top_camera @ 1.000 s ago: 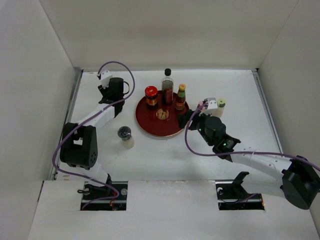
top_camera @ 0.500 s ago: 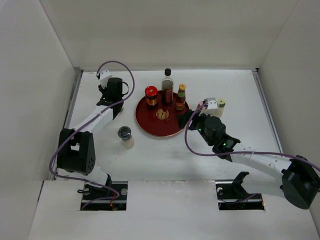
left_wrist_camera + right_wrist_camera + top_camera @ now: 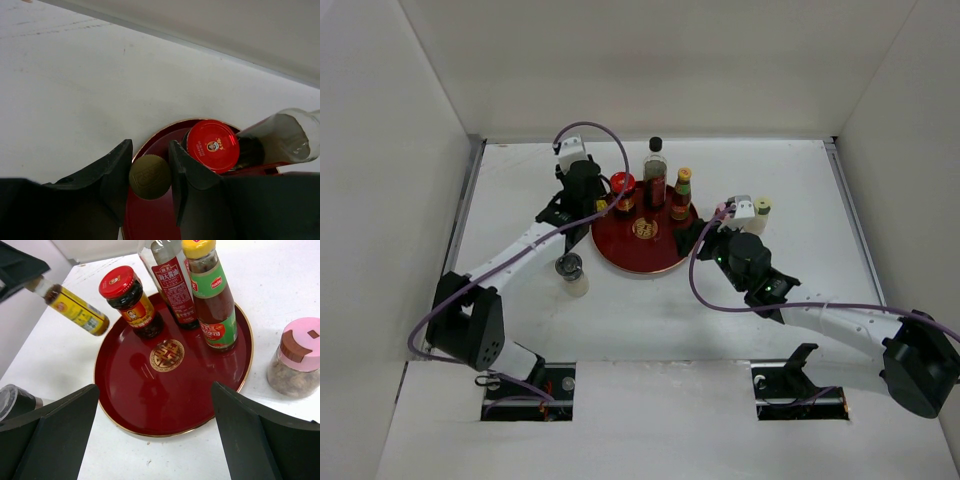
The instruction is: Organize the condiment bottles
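My left gripper (image 3: 150,149) is shut on a small yellow-capped bottle (image 3: 150,176), gripped at the neck just under its gold cap. It hangs over the left rim of the round dark-red tray (image 3: 645,255). The right wrist view shows this bottle (image 3: 76,309) tilted in the air. On the tray stand a red-lidded jar (image 3: 129,301), a tall clear bottle (image 3: 169,280) and a yellow-capped sauce bottle (image 3: 212,295). My right gripper (image 3: 155,387) is open at the tray's near right edge, holding nothing.
A pink-capped shaker (image 3: 299,357) stands on the table right of the tray. A cream shaker (image 3: 760,211) is beside the right wrist. A grey-capped shaker (image 3: 570,272) stands left of the tray. The enclosure's walls close in the back and sides.
The left arm swung right from the table's back left to the tray's left rim, shutting on the small yellow-capped bottle and carrying it. The right arm has not moved.
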You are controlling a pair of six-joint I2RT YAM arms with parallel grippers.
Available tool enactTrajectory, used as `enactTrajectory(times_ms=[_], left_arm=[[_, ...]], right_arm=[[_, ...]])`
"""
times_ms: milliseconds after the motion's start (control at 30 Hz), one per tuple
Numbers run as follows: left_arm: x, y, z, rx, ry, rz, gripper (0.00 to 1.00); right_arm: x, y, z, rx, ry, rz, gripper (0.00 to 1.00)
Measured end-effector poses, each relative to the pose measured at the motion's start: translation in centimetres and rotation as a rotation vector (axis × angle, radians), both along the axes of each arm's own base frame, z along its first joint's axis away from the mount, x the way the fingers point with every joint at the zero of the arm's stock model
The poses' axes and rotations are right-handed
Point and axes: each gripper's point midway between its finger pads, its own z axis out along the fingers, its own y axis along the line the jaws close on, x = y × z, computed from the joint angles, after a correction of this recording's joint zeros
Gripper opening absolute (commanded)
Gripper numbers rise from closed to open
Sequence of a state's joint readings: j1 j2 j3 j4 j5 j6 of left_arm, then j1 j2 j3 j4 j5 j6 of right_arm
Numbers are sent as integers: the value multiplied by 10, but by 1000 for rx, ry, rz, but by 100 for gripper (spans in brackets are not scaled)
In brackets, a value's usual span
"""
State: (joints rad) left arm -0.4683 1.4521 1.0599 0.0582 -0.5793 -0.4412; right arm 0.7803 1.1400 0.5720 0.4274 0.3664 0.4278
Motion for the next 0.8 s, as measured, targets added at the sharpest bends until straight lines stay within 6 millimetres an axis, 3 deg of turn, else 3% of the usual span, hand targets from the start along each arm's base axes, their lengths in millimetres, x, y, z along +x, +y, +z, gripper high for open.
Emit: enactTrajectory(times_ms=[467, 800], left_arm=[[9, -42, -63, 53, 90, -73, 21], [4, -40, -70, 89, 73, -51, 26]], right_arm=[[0, 0, 0, 7, 3, -1, 100], [-1, 0, -3, 5, 8, -1, 100]])
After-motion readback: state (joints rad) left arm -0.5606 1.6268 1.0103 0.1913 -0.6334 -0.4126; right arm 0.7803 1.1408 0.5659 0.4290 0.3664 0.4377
